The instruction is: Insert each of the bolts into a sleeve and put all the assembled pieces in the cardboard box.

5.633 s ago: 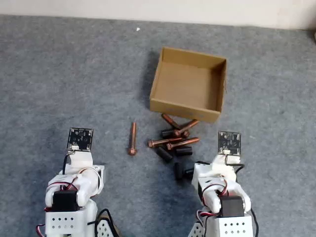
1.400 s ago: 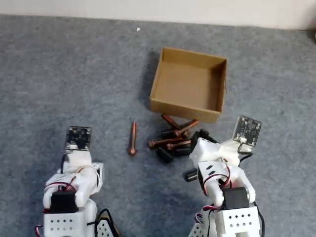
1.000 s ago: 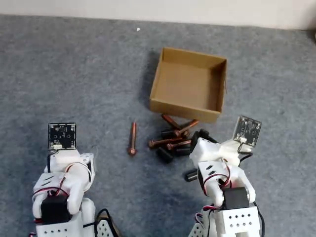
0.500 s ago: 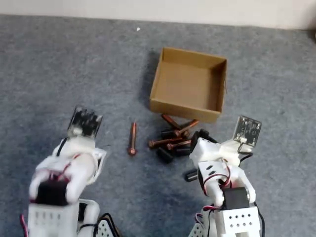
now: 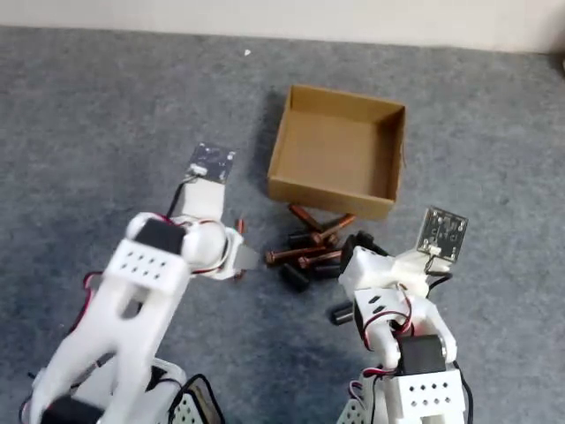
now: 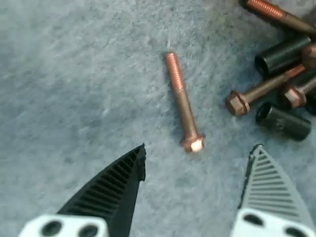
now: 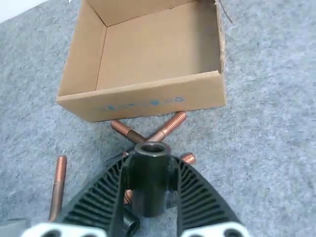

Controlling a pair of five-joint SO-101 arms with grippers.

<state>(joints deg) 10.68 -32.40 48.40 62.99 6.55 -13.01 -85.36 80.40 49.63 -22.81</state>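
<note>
Bare grey carpet (image 5: pixel 106 115) lies wide on the side of the lone bolt (image 6: pixel 181 98) away from the pile (image 5: pixel 311 249), which crowds just before the front wall of the cardboard box (image 5: pixel 328 196). The left gripper (image 6: pixel 200 146) is spread wide, its fingers astride the bolt's head without touching it. From above, the arm hides most of that bolt. The right gripper (image 7: pixel 150 164) clamps a black sleeve (image 7: pixel 149 182) upright, apparently above the pile. The sleeve's lower end is in view.
</note>
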